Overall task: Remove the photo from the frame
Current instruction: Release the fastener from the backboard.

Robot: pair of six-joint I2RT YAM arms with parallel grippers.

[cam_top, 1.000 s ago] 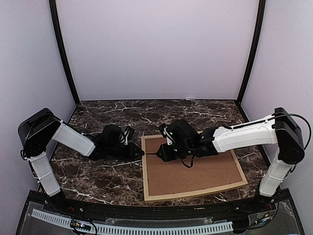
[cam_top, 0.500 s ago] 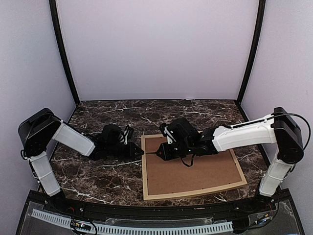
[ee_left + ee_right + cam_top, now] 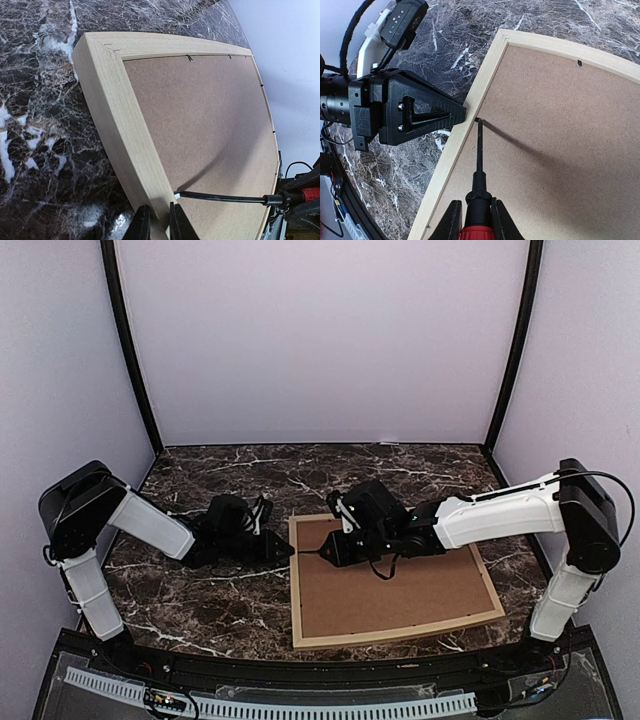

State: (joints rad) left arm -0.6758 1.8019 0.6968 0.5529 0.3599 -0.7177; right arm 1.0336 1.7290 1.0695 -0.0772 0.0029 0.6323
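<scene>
Nothing much moves: right fingers (image 3: 451, 221) clamp the screwdriver (image 3: 478, 200), left fingers (image 3: 142, 226) brace the frame (image 3: 107, 110). Early stage, backing board (image 3: 200, 115) in, photo hidden.

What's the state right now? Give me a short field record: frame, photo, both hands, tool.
frame: thin light wooden rectangular frame, lying back side up on dark marble table
backing: plain brown backing board in place in the frame
photo: not visible, presumably under the backing
left hand: braced against the frame's left rail
right hand: closed on red-handled screwdriver
tool tip: at a small tab on the left inner edge
</scene>
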